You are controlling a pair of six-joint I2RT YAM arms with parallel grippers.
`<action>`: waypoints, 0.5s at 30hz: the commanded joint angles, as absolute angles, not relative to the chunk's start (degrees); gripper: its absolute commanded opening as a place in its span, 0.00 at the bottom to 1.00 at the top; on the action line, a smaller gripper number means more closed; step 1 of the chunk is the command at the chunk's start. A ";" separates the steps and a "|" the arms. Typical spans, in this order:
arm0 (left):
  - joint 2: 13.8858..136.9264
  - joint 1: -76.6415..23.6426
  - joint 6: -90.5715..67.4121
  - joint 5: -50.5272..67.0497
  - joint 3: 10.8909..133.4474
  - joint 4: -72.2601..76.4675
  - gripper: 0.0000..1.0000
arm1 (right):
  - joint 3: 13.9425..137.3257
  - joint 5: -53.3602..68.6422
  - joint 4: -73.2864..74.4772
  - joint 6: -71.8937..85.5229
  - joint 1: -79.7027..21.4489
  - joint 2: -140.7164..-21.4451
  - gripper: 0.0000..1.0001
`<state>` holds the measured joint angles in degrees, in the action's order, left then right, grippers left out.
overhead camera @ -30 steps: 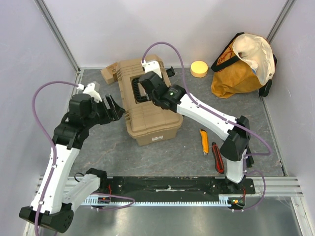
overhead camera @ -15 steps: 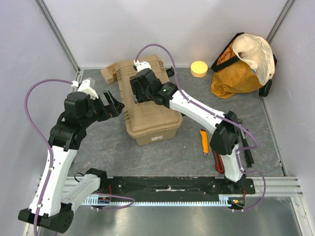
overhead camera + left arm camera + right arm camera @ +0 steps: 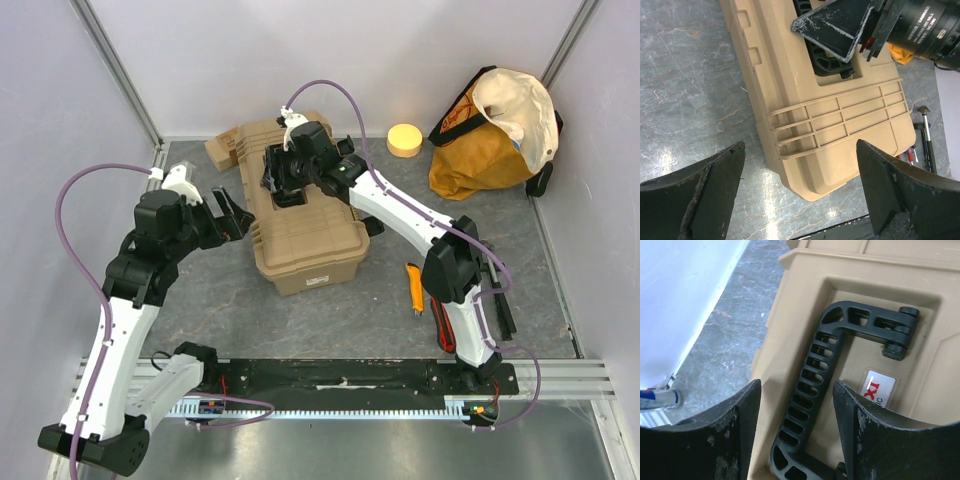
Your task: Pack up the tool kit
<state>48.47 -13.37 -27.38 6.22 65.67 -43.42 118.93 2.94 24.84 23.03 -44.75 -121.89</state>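
Observation:
The tool kit (image 3: 305, 230) is a tan toolbox standing mid-table with its lid down and its black handle (image 3: 812, 385) lying flat in the lid's recess. A red-white label (image 3: 877, 388) sits beside the handle. My right gripper (image 3: 797, 390) hovers over the handle, open, with a finger on either side and a gap to each. It also shows as a black finger (image 3: 840, 30) in the left wrist view. My left gripper (image 3: 800, 150) is wide open just left of the box's near end (image 3: 840, 165), holding nothing. In the top view it is the gripper (image 3: 232, 215) off the box's left side.
An orange-yellow cloth bag (image 3: 495, 130) slumps in the back right corner, with a yellow round disc (image 3: 404, 140) beside it. A small tan block (image 3: 222, 148) lies behind the box. A yellow utility knife (image 3: 413, 288), a red screwdriver (image 3: 442, 320) and a black tool (image 3: 500, 295) lie right of the box.
Both grippers have opened wider. The right arm has stretched out farther over the lid, its elbow swinging left. The left gripper has shifted slightly by the box's side.

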 commanded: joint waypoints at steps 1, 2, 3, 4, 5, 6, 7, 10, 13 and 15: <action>48.78 -13.45 -26.01 7.38 64.60 -39.64 0.97 | 119.36 13.61 27.42 24.08 -43.51 -125.07 0.67; 48.87 -13.45 -25.93 7.64 64.43 -39.38 0.97 | 119.36 15.62 26.81 24.17 -43.24 -125.33 0.67; 49.13 -13.45 -26.10 7.91 64.34 -38.94 0.97 | 119.18 17.56 26.46 24.17 -43.07 -125.59 0.67; 49.48 -13.45 -26.02 8.35 64.16 -38.59 0.97 | 119.18 20.19 25.76 24.08 -42.89 -125.77 0.67; 49.83 -13.45 -26.10 8.52 64.16 -38.41 0.97 | 118.83 22.91 24.53 24.00 -42.72 -125.77 0.67; 50.18 -13.45 -26.19 8.79 64.25 -38.23 0.97 | 118.13 25.81 23.39 24.26 -42.63 -125.60 0.67; 50.53 -13.45 -26.54 9.05 64.25 -37.97 0.96 | 117.60 29.49 21.90 24.43 -42.45 -125.25 0.67; 51.33 -13.45 -26.98 10.63 64.07 -35.96 0.96 | 114.18 36.01 15.84 27.23 -41.93 -123.84 0.68; 52.29 -13.53 -27.86 13.09 63.55 -32.36 0.95 | 111.71 38.93 11.09 30.40 -40.79 -122.79 0.68; 53.69 -13.45 -28.56 15.19 63.02 -29.46 0.92 | 110.48 40.07 8.97 32.16 -40.26 -122.08 0.68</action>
